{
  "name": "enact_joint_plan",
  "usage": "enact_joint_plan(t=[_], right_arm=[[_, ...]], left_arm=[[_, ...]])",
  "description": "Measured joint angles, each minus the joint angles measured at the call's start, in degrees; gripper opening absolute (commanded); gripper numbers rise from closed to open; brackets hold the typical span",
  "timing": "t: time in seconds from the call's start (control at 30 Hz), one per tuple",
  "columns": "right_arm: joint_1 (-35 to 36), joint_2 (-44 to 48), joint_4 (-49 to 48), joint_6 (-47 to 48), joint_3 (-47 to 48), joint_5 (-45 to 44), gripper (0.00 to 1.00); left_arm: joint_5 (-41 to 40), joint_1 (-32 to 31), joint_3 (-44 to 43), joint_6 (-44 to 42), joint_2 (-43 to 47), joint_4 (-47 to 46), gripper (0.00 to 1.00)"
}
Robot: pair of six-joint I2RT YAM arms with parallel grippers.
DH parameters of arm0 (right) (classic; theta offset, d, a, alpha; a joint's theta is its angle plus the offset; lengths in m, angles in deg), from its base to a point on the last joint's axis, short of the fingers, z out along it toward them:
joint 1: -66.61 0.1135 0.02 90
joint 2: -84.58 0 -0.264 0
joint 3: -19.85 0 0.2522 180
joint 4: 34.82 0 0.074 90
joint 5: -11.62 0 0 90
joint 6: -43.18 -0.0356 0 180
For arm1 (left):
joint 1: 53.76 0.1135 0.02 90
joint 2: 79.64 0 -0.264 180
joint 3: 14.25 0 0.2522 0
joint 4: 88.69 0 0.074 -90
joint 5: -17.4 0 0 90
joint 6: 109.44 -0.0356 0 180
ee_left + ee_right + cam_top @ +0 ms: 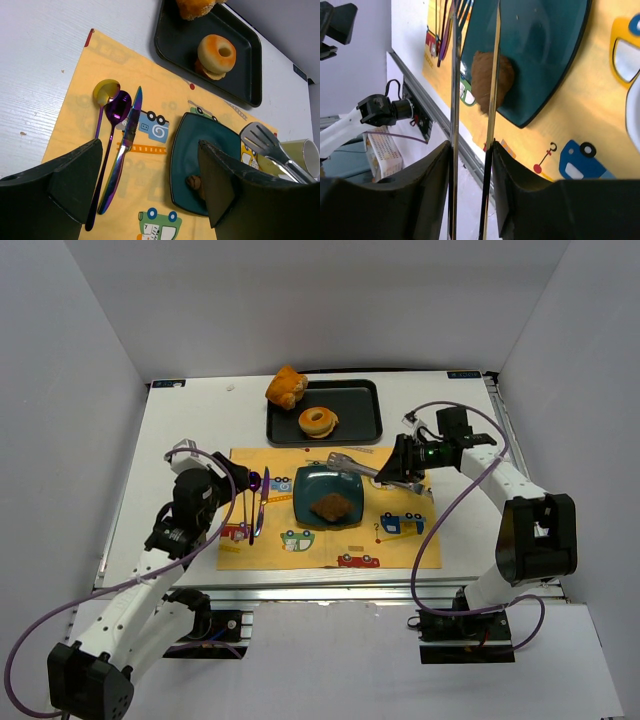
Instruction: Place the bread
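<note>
The bread (333, 506) is a small dark brown chunk lying on the teal plate (308, 483) in the middle of the yellow placemat. It also shows in the right wrist view (490, 75) and, half hidden by a finger, in the left wrist view (194, 182). My right gripper (405, 472) is shut on metal tongs (355, 466), whose open arms (493, 100) reach over the plate's far right edge, apart from the bread. My left gripper (232, 495) is open and empty above the placemat's left part, left of the plate (200, 145).
A black tray (355, 425) at the back holds a ring donut (318, 422) and an orange-golden bun (286, 387). Two spoons and a knife (125, 150) lie left of the plate. A pale mug (305, 152) stands right of the plate under the tongs.
</note>
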Motion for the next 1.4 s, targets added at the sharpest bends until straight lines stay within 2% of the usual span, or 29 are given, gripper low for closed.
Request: enact_joint_plan(t=[0.13,0.3,0.33,0.37,0.5,0.6,0.77,0.9,1.0,1.03,1.07,1.13,1.17,1.2,1.3,1.33,1.37,1.4], right_arm=[[0.0,0.0,-0.33,0.61,1.7,-0.33,0.23],[-0.35,0.04,-0.35,3.06,5.25,-1.77,0.1],[-0.68,0.11,-0.15,3.91,6.34,-2.49,0.02],[-1.29,0.28,0.07,4.96,7.69,-3.34,0.0],[-5.99,2.6,0.02,11.78,12.02,-10.16,0.0],[-12.68,6.6,-2.25,18.67,10.64,-16.55,0.0],[-23.17,8.98,-8.63,29.68,-0.66,-25.22,0.0],[-25.94,5.62,-12.22,35.52,-11.72,-28.65,0.0],[-27.3,3.67,-13.05,37.09,-14.6,-28.59,0.0],[-27.58,3.43,-13.86,37.29,-14.6,-28.57,0.06],[-27.82,3.26,-14.91,37.33,-14.58,-28.57,0.19],[-28.33,2.54,-15.5,37.35,-14.23,-28.55,0.35],[-28.59,1.79,-15.8,37.51,-14.08,-28.57,0.53],[-28.72,0.96,-15.89,37.68,-13.97,-28.59,0.62],[-29.07,-0.83,-15.47,37.83,-13.94,-28.85,0.78],[-29.22,-1.2,-15.02,37.83,-13.94,-28.87,0.78],[-29.29,-1.22,-14.75,38.12,-13.94,-28.83,0.85],[-29.38,-1.16,-14.53,38.14,-13.88,-28.76,0.86]], left_arm=[[0.02,0.0,0.02,-0.02,-0.48,0.02,0.86],[0.02,0.0,0.02,-0.04,-0.92,-0.15,0.86],[0.02,0.0,0.02,-0.04,-1.03,-0.15,0.86],[0.02,0.0,0.02,-0.07,-1.11,-0.17,0.86],[0.44,0.0,-0.09,-0.59,-1.49,-0.83,0.86],[1.6,0.0,-0.2,-1.14,-2.03,-2.27,0.86],[4.59,0.0,-0.2,-1.92,-4.48,-5.29,0.86],[6.34,0.0,-0.31,-2.62,-6.29,-6.23,0.86],[6.86,0.0,-0.48,-3.06,-6.58,-6.19,0.86],[6.91,0.0,-0.55,-3.13,-6.56,-6.25,0.86],[6.93,0.0,-0.61,-3.15,-6.51,-6.29,0.86],[6.93,0.0,-0.61,-3.13,-6.4,-6.6,0.86],[6.93,0.0,-0.61,-3.08,-6.36,-6.86,0.86],[6.93,0.0,-0.61,-3.06,-6.34,-7.08,0.86],[7.15,0.0,-0.61,-3.02,-6.34,-7.56,0.86],[7.26,0.0,-0.61,-3.02,-6.34,-7.61,0.86],[7.37,0.0,-0.61,-3.02,-6.34,-7.61,0.86],[7.43,0.0,-0.61,-3.04,-6.34,-7.61,0.86]])
